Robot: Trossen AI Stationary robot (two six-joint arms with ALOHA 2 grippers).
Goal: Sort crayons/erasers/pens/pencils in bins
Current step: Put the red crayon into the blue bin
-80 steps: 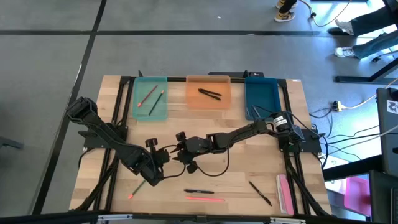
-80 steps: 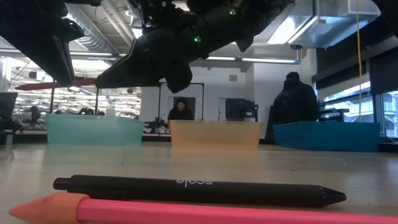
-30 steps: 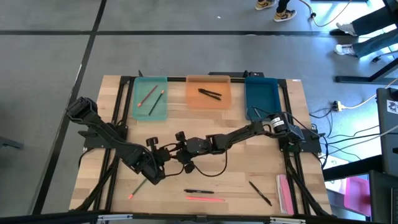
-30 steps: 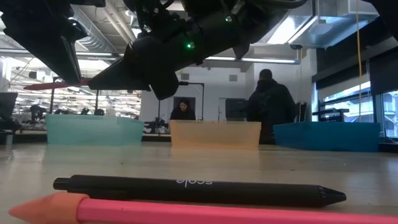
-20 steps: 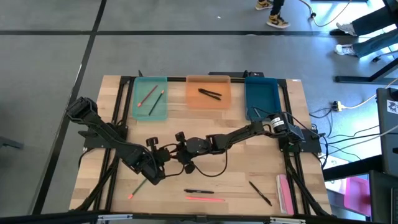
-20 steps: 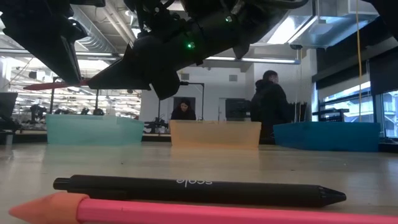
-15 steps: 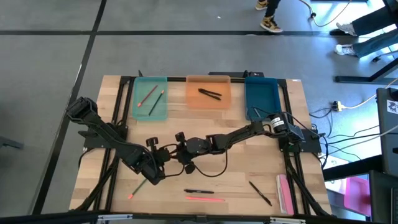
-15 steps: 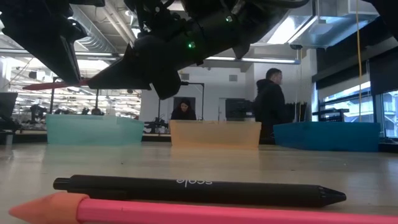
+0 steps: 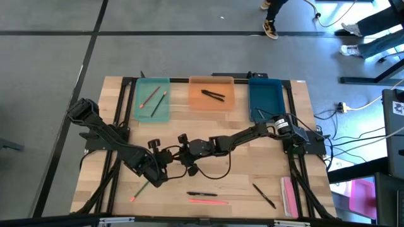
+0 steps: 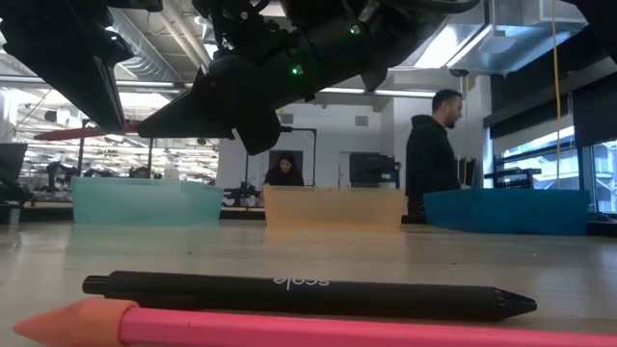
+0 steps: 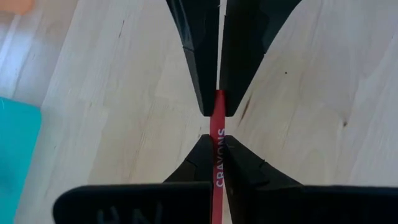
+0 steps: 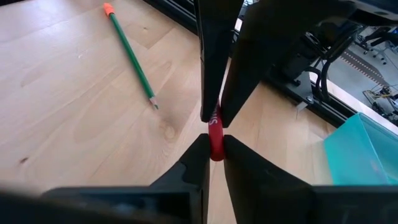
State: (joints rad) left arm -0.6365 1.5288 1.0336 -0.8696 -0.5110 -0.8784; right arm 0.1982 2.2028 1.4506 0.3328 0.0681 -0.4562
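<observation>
By the desk's near edge lie a black pen (image 10: 308,291) and pink pencil (image 10: 289,328), unmoved. Mid-desk, the left gripper (image 11: 216,127) still pinches a red crayon (image 11: 217,155); the right gripper (image 12: 213,129) has now closed on its other end. Bins (image 9: 153,101) line the far edge.

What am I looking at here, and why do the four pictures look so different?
It is a robot with two dark arms at a wooden table. One camera looks down from above, one sits at table height, and one rides on each wrist. The arms meet mid-table: the left tool and the right tool both pinch the same red crayon. At the far edge stand a green tray with pencils, an orange tray with pens, and a blue tray. Near the front lie a black pen, a pink pencil and a green pencil.
</observation>
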